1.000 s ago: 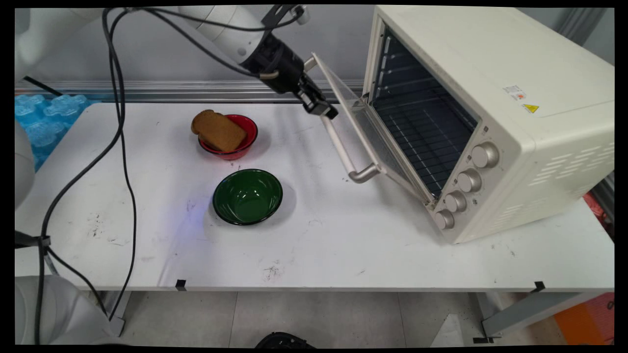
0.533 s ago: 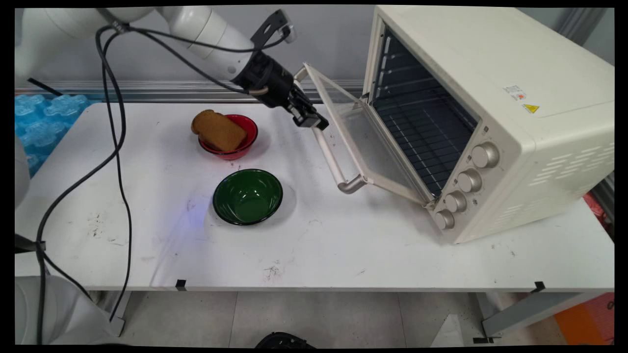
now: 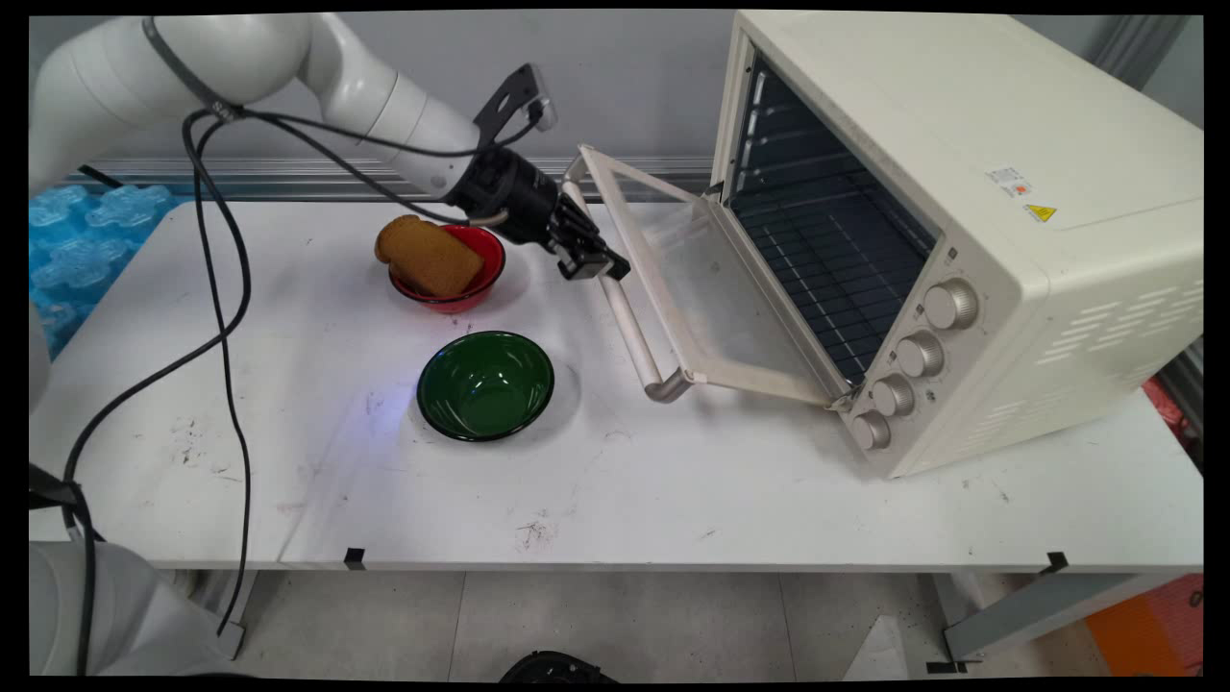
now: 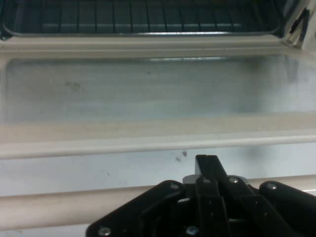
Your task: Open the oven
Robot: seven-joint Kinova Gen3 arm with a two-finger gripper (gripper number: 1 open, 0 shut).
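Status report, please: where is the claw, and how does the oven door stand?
Claw on oven door handle; grip state unclear. Oven door hangs partly open. Red bowl with bread just left of claw; green bowl nearer.

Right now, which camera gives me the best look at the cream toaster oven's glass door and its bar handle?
The main view: it shows the whole glass door hanging partly open, with the black gripper at its bar handle. The hand view shows only a close band of glass, frame and handle, with the oven rack beyond.

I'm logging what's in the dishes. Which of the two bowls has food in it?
The red bowl, farther back, holds a brown slice of bread; the green bowl nearer the camera is empty.
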